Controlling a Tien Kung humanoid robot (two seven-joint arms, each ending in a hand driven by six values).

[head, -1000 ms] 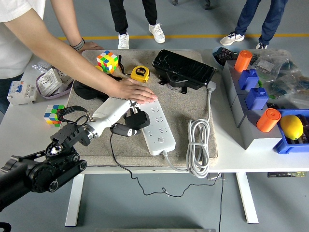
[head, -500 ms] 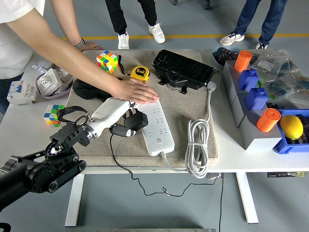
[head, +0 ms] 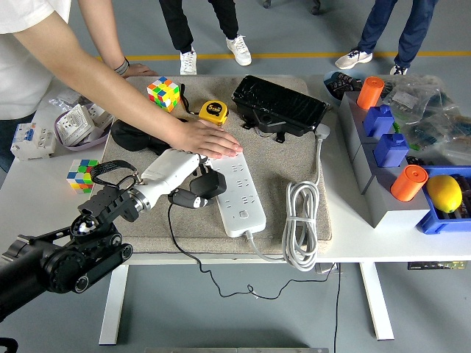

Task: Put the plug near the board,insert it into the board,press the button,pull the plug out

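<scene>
Plug (head: 208, 183) gripped in left hand (head: 180, 175) beside board (head: 237, 193).

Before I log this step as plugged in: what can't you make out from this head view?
- Plug prongs: hidden under its black body, so whether it is seated in the power strip is unclear.
- Strip's far end: covered by the person's hand.
- Strip's button: too small to read its state.
- Left hand fingertips: partly hidden behind the plug.
- Right hand: not in view.

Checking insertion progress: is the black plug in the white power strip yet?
Cannot tell: black plug sits at white power strip's left edge, left hand covering it.
</scene>
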